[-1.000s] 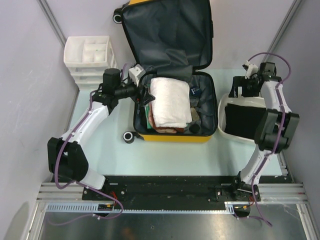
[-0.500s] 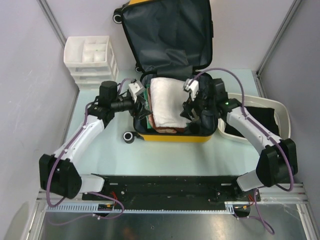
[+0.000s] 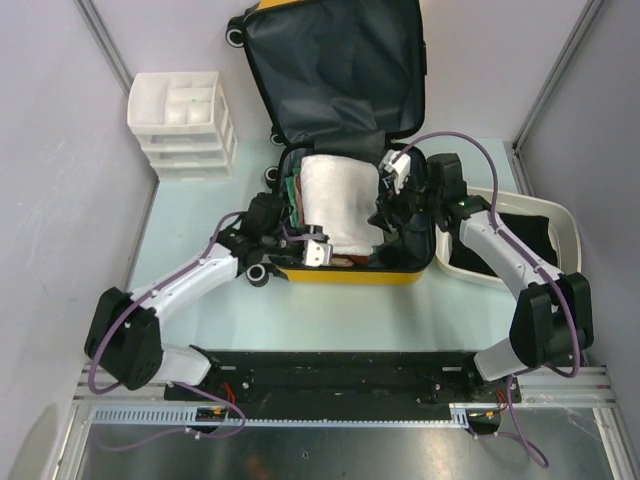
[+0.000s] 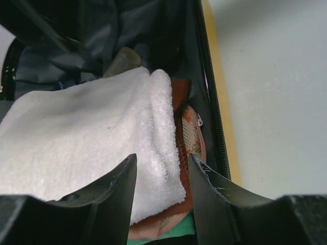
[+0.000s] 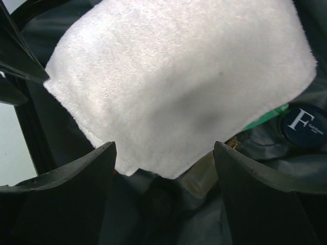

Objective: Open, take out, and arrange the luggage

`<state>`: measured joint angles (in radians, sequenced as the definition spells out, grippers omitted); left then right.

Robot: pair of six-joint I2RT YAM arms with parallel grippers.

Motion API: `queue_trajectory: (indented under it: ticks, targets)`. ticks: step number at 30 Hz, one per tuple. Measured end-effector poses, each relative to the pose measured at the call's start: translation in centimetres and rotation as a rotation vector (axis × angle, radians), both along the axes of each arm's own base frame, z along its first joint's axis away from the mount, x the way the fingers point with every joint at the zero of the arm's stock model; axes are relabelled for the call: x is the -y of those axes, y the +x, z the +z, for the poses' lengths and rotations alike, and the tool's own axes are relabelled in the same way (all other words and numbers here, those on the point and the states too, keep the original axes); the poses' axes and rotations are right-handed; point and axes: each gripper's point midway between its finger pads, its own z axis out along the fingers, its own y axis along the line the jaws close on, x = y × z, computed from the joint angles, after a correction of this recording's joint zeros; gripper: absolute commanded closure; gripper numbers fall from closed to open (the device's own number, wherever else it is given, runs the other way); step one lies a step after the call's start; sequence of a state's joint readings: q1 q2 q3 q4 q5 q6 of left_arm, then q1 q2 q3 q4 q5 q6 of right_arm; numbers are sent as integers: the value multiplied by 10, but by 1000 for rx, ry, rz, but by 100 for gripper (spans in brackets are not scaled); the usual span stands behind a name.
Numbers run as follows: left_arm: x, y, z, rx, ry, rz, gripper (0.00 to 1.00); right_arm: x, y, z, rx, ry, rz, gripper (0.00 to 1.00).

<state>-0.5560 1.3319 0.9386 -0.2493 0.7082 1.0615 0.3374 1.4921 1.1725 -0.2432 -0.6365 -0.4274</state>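
Taking things out is the step I judge to be in hand: the suitcase (image 3: 340,275) lies open mid-table (image 3: 330,310), lid propped up at the far side, with a folded white towel (image 3: 335,200) topping its load. My left claw (image 4: 162,158) stands half-closed astride the towel's near left corner, and I cannot tell whether it bites yet. Its camera shows a reddish mesh pouch (image 4: 191,138) under that edge. My right claw (image 5: 163,148) is spread wide at the towel's right edge, and its view shows a dark round cap (image 5: 304,122) marked F. Next, I think, both claws need a firm pinch and a level lift clear of the rim. Only the overhead view shows the white tub (image 3: 565,225) to the right.
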Motion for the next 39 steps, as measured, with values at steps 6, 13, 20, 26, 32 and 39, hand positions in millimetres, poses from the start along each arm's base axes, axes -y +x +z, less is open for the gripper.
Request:
queue_trajectory:
  ticks: [6,13,20,26,32,39]
  targets:
    - [7,15,-31,51,86,-58,45,9,-2,12,32,3,-13,4]
    - [8,29,-44,104,143,-74,83,11,-18,8,57,-17,15,2]
    - [12,39,-33,117,133,-62,100,8,-23,-5,94,-26,41,0]
    - [24,45,2,90,50,-46,100,-11,-34,-6,182,-13,106,0]
    - [31,48,24,74,-7,-33,100,-45,-43,5,317,3,182,0]
    - [30,55,43,55,-53,-12,100,-67,-25,-4,439,-44,143,3]
